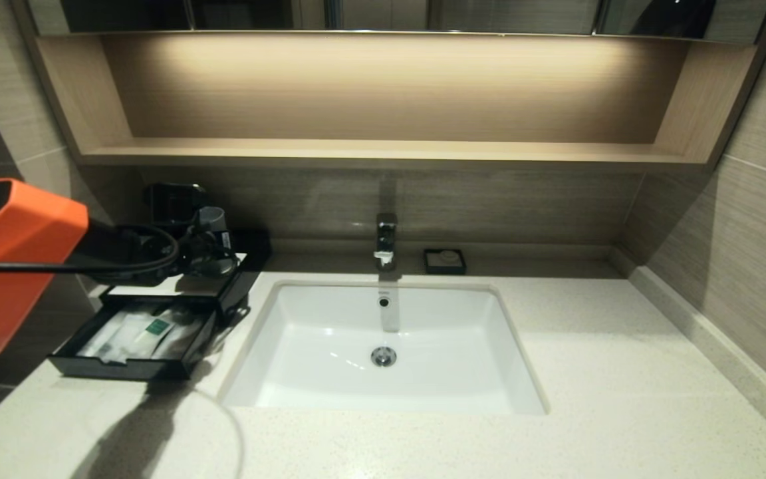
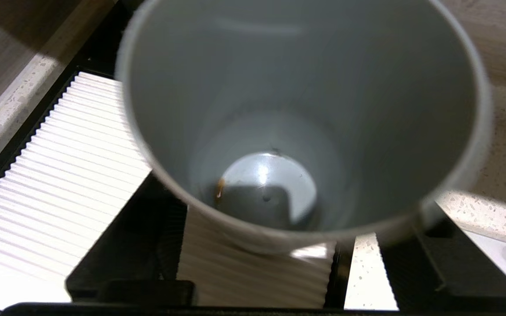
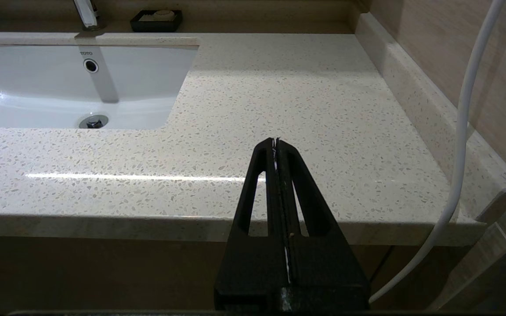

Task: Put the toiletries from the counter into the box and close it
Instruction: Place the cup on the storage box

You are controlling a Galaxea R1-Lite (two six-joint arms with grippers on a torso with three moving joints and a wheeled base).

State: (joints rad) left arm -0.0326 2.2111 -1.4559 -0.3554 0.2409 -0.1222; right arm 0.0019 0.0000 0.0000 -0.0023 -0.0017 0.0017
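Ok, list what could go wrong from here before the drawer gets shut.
The grey cup stands on the box, on its white top, at the left pincer; a careless pull-away could tip it. The drawer is pulled out with the toiletries inside; one riding high might jam it on closing. The right pincer is parked, shut, off the counter.
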